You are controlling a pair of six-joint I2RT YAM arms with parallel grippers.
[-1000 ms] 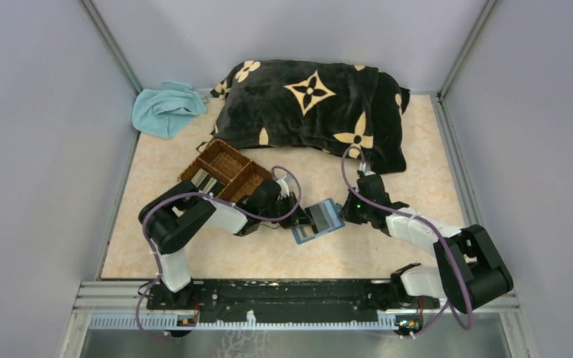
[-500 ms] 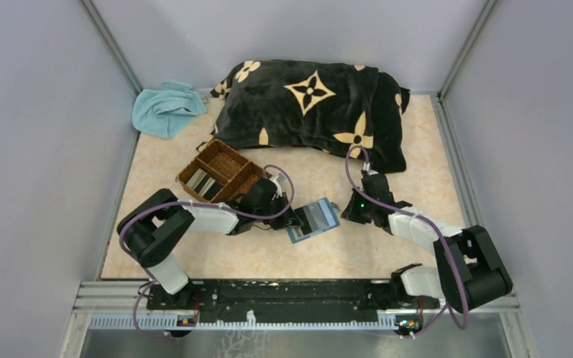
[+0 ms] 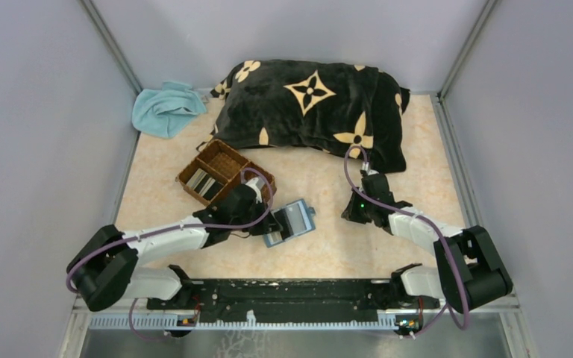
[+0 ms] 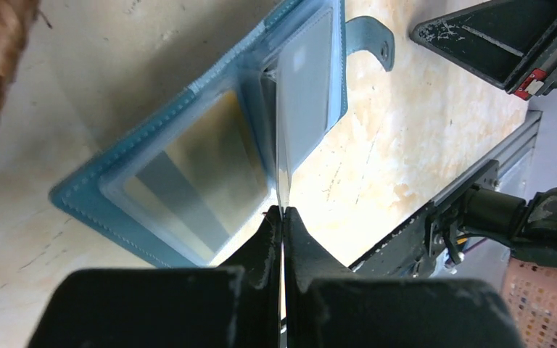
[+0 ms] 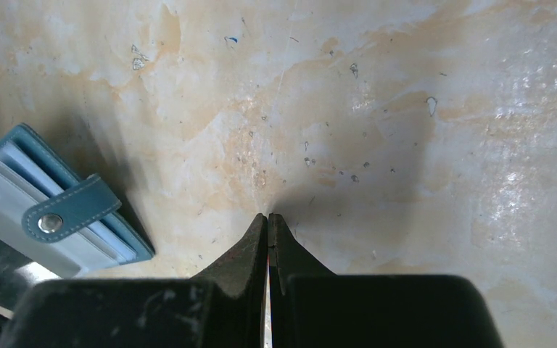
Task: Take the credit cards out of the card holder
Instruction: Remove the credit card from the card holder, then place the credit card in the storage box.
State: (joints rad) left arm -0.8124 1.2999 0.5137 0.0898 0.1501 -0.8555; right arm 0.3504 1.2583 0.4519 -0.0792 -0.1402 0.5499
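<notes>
The teal-blue card holder (image 3: 291,221) lies open on the table left of centre, its clasp tab (image 5: 69,210) hanging free. In the left wrist view the card holder (image 4: 116,181) shows a striped card behind one clear sleeve and a pale grey card (image 4: 306,72) in the other. A thin card (image 4: 281,145), seen edge-on, stands out of the fold, and my left gripper (image 4: 283,212) is shut on its near edge. My right gripper (image 5: 268,215) is shut on nothing, tips at the bare table, to the right of the holder (image 5: 14,196) and apart from it.
A brown woven tray (image 3: 194,165) behind the left arm holds grey cards (image 3: 203,181) in one compartment. A black flowered cushion (image 3: 313,104) fills the back of the table. A teal cloth (image 3: 166,108) lies in the back left corner.
My left arm has drawn back to the left, and the card holder has come along with the gripped card, away from the right gripper. The right arm has barely moved.
</notes>
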